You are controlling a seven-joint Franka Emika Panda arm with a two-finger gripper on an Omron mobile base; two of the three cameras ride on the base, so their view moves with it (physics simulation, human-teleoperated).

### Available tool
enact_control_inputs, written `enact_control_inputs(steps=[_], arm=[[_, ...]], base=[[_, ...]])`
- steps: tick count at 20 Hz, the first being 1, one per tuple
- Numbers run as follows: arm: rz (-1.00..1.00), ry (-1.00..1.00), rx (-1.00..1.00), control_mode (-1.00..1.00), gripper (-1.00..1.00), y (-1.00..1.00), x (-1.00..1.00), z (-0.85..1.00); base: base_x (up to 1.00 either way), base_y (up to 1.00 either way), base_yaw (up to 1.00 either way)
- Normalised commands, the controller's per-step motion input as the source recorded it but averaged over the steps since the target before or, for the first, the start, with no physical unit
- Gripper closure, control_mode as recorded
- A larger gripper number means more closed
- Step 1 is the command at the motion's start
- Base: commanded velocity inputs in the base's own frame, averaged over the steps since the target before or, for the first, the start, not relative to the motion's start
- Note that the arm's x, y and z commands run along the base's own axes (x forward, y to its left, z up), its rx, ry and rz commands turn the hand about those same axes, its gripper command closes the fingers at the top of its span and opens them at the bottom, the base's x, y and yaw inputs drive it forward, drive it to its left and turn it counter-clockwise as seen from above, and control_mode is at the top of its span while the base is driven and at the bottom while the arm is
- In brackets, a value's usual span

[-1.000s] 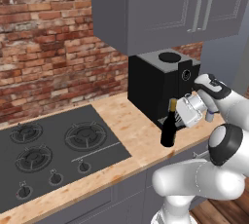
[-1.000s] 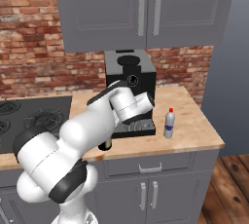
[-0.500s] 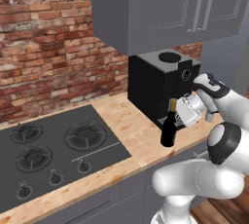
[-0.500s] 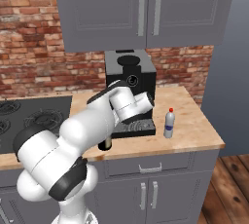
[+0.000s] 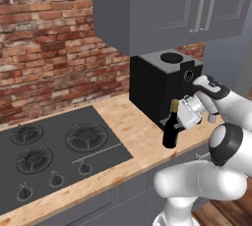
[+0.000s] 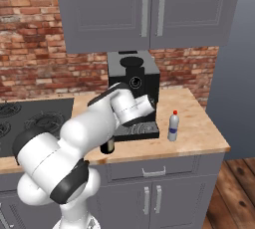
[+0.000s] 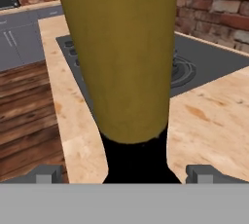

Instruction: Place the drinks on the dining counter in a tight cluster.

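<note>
Fingers (image 7: 48, 173) spread wide round the wine bottle (image 5: 171, 127)'s neck, I'm at the grasp; next I close, then lift.

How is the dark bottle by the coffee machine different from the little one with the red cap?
The wine bottle is dark with a tan neck; the small bottle is clear with a red cap. The wine bottle stands taller and sits between the open gripper fingers; the small bottle stands alone. Both stand upright on the wooden counter.

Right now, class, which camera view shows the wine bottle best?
The left base view: the whole wine bottle stands upright on the counter beside the coffee machine. The right base view shows its base under the arm; the hand view, a close-up of its neck.
</note>
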Motion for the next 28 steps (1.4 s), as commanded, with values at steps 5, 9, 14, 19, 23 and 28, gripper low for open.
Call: enact_control_inputs(steps=[5, 9, 14, 19, 23, 28], arm=[[0.0, 0.0, 0.0, -1.0, -1.0, 0.03, 0.0, 0.0], [0.0, 0.0, 0.0, -1.0, 1.0, 0.0, 0.0, 0.0], [0.0, 0.0, 0.0, -1.0, 1.0, 0.0, 0.0, 0.0], [0.0, 0.0, 0.0, -1.0, 1.0, 0.0, 0.0, 0.0], [0.0, 0.0, 0.0, -1.0, 1.0, 0.0, -0.12, 0.13], [0.0, 0.0, 0.0, -1.0, 1.0, 0.02, -0.34, 0.49]], base=[[0.0, 0.0, 0.0], [0.0, 0.0, 0.0], [0.0, 0.0, 0.0], [0.0, 0.0, 0.0], [0.0, 0.0, 0.0], [0.0, 0.0, 0.0]])
